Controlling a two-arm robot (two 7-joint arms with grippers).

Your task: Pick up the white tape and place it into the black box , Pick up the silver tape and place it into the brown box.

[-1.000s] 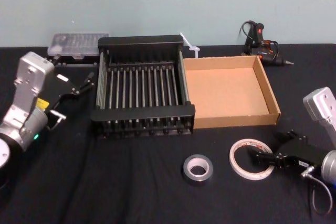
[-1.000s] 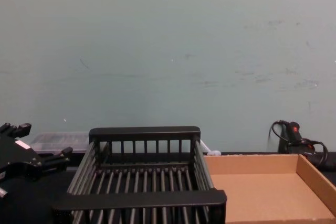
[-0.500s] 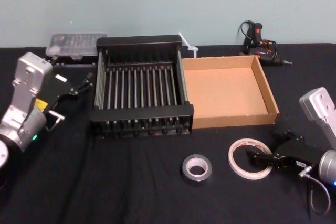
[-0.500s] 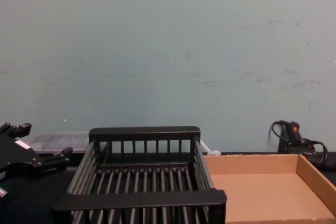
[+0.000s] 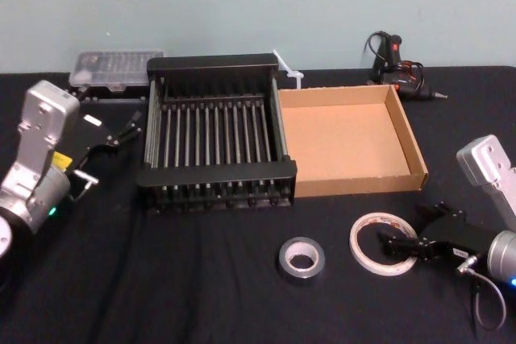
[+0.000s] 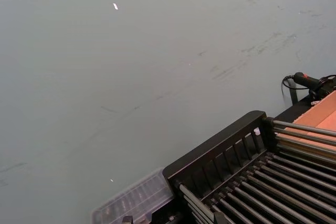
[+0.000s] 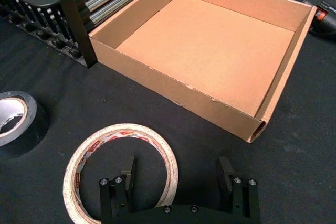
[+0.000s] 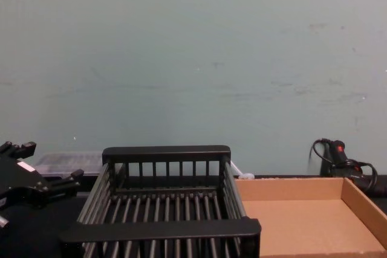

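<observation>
The white tape point(image 5: 384, 244), lower right of the head view, is off-white with red print on its inner face; the silver tape point(image 5: 302, 259) at lower centre is dull grey-silver; the black box point(image 5: 216, 136) is plain black; the brown box point(image 5: 348, 141) is cardboard brown; the table point(image 5: 201, 279) is black.

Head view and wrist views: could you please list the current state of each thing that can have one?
white tape: flat on the table, right rim between open fingers
silver tape: flat on the table, untouched
black box: upright, holds nothing
brown box: open, holds nothing
right gripper: open, straddling the white tape's rim
left gripper: parked left of the black box, holding nothing
</observation>
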